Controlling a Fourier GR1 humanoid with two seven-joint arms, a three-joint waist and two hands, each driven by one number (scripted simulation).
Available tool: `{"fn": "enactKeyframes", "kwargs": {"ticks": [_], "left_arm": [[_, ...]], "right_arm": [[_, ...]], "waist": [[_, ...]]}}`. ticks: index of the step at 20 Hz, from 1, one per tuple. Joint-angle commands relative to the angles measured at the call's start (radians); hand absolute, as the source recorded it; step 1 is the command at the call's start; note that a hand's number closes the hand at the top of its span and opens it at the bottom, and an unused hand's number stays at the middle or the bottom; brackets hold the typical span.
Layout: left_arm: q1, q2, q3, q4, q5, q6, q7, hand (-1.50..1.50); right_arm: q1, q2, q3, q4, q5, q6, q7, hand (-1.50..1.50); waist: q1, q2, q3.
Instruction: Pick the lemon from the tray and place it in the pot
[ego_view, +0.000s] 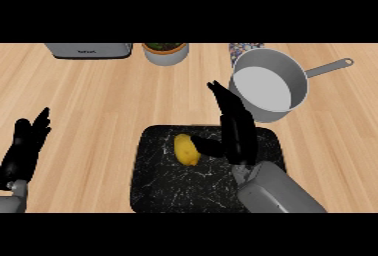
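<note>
The counter (96, 110), pale wood, fills the view. On it, at 6 o'clock from the centre, lies the tray (166, 190), a black slab with white marbling and rounded corners. At 2 o'clock stands the pot (255, 107), grey metal with a pale inside, its long handle (330, 67) pointing out toward 2 o'clock; nothing shows inside it.

The right forearm (277, 192) comes in from 5 o'clock across the tray's right part. Its right hand (240, 135) reaches toward 12 o'clock, the fingers (221, 97) straight and pressed together, their tips past the tray's far edge and just beside the pot's near wall. The thumb (209, 146) juts toward 9 o'clock and touches or nearly touches the lemon; I cannot tell which. Nothing is pinched.

The left hand (22, 152) shows at 8 o'clock near the view's left edge, at rest, fingers straight, slightly spread and pointing toward 12 o'clock, well apart from the tray.

Along the far edge, a toaster (88, 50) sits at 11 o'clock, a planter (166, 54) at 12 o'clock, and a patterned object (244, 48) shows behind the pot's rim.

The lemon (186, 150) lies on the tray, in its upper middle, long axis running 12 to 6 o'clock, just left of the right hand.
</note>
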Motion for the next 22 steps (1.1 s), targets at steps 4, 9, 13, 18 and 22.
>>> {"fn": "enactKeyframes", "kwargs": {"ticks": [4, 9, 13, 18, 22], "left_arm": [[0.009, -0.017, -0.014, 0.010, -0.008, 0.004, 0.016, 0.00], [-0.024, -0.030, -0.028, 0.016, -0.027, 0.013, 0.022, 0.00], [-0.070, -0.029, -0.024, 0.013, -0.032, 0.022, 0.064, 0.00], [-0.072, -0.011, -0.011, 0.020, -0.016, -0.012, 0.067, 0.00], [-0.076, -0.022, -0.007, 0.043, -0.032, 0.007, 0.049, 0.00]], "right_arm": [[-0.193, 0.119, 0.063, 0.040, 0.213, 0.364, 0.487, -1.50], [-0.322, 0.161, 0.070, 0.055, 0.076, 0.657, 0.702, -1.50], [-0.326, 0.162, 0.077, 0.067, -0.106, 0.764, 0.790, -1.50], [-0.388, 0.163, 0.057, 0.093, -0.246, 0.788, 0.862, -1.50], [-0.435, 0.163, 0.039, 0.170, -0.274, 0.784, 0.863, -1.50]], "waist": [[0.000, -0.009, 0.000], [0.025, 0.005, 0.002], [0.031, 0.008, 0.004], [0.033, 0.006, 0.004], [0.021, 0.006, 0.003]]}}
